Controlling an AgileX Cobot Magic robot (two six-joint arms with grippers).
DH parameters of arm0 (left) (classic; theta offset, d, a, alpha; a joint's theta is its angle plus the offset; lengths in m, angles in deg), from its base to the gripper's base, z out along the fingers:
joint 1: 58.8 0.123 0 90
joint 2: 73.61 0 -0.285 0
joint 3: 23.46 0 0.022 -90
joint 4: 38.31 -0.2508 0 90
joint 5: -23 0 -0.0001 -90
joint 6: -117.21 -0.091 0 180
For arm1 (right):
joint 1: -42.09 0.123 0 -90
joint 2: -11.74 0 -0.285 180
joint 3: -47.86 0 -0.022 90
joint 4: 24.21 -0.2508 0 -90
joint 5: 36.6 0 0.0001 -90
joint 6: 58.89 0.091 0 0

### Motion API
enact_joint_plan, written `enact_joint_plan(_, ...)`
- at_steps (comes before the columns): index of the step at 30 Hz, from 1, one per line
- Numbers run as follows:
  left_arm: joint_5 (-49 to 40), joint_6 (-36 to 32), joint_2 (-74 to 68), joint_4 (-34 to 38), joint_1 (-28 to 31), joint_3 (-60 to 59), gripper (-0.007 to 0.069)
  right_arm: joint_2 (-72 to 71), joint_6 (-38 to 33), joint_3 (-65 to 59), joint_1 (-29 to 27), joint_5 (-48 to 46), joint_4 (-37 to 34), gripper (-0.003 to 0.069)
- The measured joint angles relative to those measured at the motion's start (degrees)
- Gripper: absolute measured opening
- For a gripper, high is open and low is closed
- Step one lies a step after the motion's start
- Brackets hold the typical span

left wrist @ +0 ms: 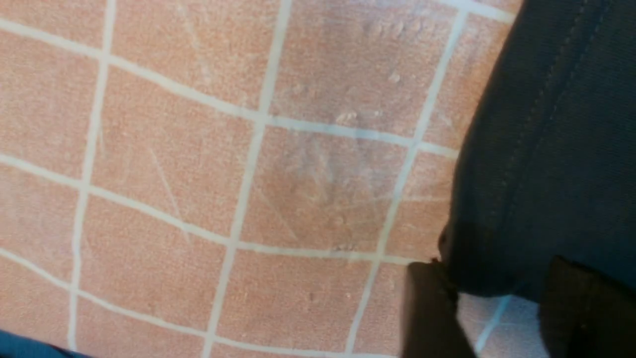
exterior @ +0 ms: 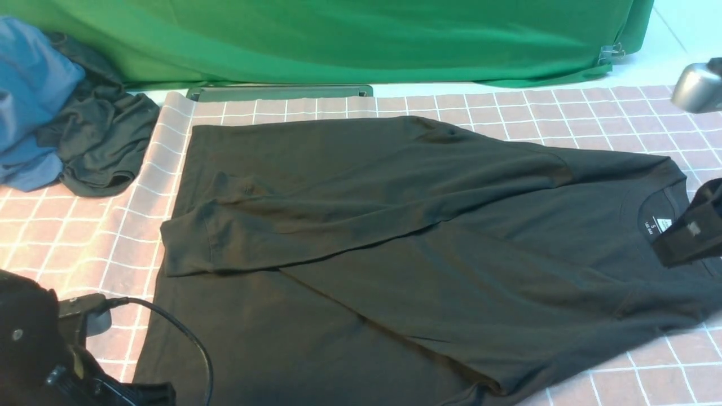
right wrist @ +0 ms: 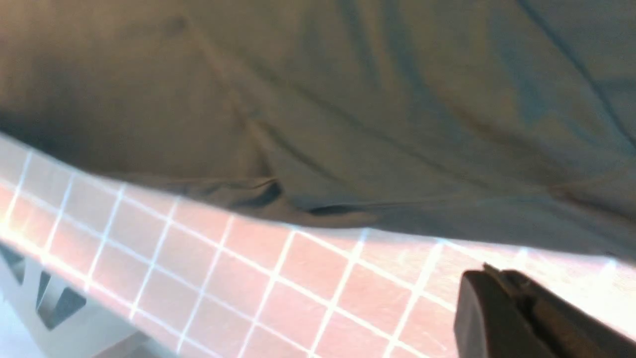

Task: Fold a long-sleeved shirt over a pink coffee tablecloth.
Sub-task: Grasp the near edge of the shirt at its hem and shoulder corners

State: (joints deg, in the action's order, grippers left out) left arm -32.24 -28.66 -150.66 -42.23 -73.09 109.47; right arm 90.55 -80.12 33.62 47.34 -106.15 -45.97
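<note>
Front view: the long-sleeved shirt [exterior: 395, 237] lies spread on the pink coffee tablecloth [exterior: 84, 237], a sleeve folded across its body and the collar to the right.

Left wrist view: the left gripper [left wrist: 492, 271] holds its jaws apart at the shirt's hem.

Right wrist view: the right gripper [right wrist: 484, 293] has its jaws together above the cloth, beside the shirt.

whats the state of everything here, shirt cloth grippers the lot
shirt: spread out, one sleeve folded across the body
tablecloth: laid flat under the shirt
left gripper: open, at the shirt's edge
right gripper: shut, holding nothing
blue garment: crumpled, far left
</note>
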Motion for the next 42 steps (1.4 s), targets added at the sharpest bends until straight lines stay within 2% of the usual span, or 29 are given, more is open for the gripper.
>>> enact_joint_plan(4,0.1,0.5,-1.7,-0.5,0.0,-0.2,0.044,-0.6,0.0,0.0,5.2,0.0,0.0,0.0041)
enact_joint_plan(7,0.5,0.5,-1.7,-0.8,0.0,-0.2,0.0445,-0.5,0.6,0.0,8.3,1.5,1.5,0.0071)
enact_joint_plan(10,2.5,0.0,-0.6,-0.5,0.1,-0.2,0.04,1.5,3.2,0.0,11.3,3.0,6.6,0.0215)
enact_joint_plan(14,4.5,-1.4,2.8,1.7,0.0,-0.2,0.0275,6.8,4.1,-1.1,12.7,4.6,10.7,0.0412)
enact_joint_plan(15,4.6,-1.4,3.0,1.8,0.0,-0.2,0.0269,7.1,4.1,-1.2,12.7,5.1,10.9,0.0418)
enact_joint_plan(17,5.3,-1.7,5.6,3.4,0.0,-0.2,0.0185,11.4,4.9,-1.7,12.8,8.6,13.2,0.0479)
enact_joint_plan(23,5.8,-3.3,9.7,4.8,0.0,-0.2,0.0099,19.6,7.9,-1.7,12.8,13.1,20.6,0.0538)
enact_joint_plan(39,7.2,-4.6,10.7,4.8,0.0,-0.2,0.0101,32.7,7.5,-1.7,12.8,12.0,21.4,0.0555)
enact_joint_plan(42,7.7,-4.6,10.7,4.8,0.0,-0.2,0.0102,33.6,7.5,-1.7,12.8,12.0,21.8,0.0536)
